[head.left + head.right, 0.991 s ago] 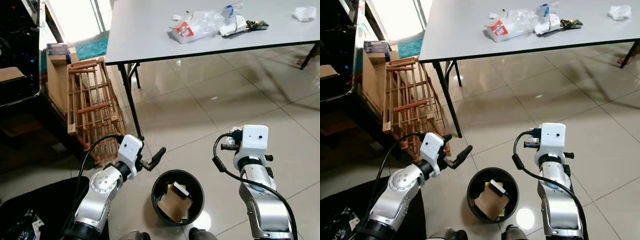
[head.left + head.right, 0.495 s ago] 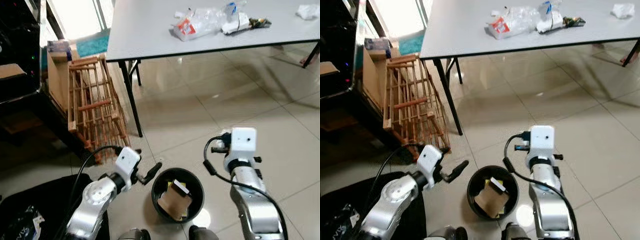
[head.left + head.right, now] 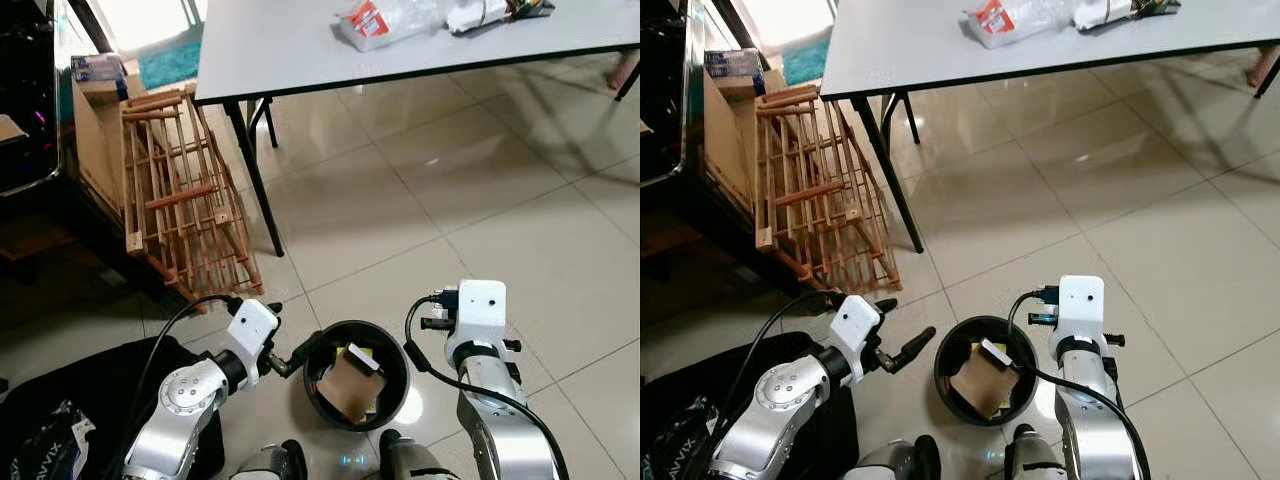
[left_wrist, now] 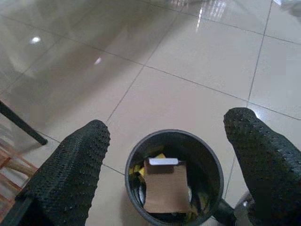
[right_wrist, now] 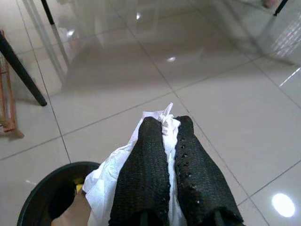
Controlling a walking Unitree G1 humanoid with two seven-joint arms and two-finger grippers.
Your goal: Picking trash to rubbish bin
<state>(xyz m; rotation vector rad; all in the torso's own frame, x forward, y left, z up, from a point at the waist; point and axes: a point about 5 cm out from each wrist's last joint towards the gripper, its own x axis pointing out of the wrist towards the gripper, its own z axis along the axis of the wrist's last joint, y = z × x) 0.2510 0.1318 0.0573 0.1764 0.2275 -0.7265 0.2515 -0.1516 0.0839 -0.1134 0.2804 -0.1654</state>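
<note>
- Right gripper is clamped on a crumpled white tissue — you have it pinched between both fingers, with the loose bulk hanging off one side toward the bin.
- From the head views, your right arm sits just beside the bin's rim on its right; the tissue is not yet inside.
- Left gripper is spread wide and empty, pointing at the bin from its left, with the bin's mouth framed between its fingers.
- Expect the tissue to be very light, soft and limp. It will not slip, but it may cling to the dotted pads or drift as it falls, so you likely want to be squarely over the opening before letting go.
- Your hold is near the tissue's bunched top, which looks sound — no regrip seems needed.
- The bin is a small black round one on the floor, already holding a brown cardboard piece and some yellow scraps.
- The floor is glossy pale tile with bright reflections; judge the rim by its dark edge, not the glare.
- Ahead stands a grey table with more trash on it, a wooden rack leaning beside its leg, and a black bag at your left.
</note>
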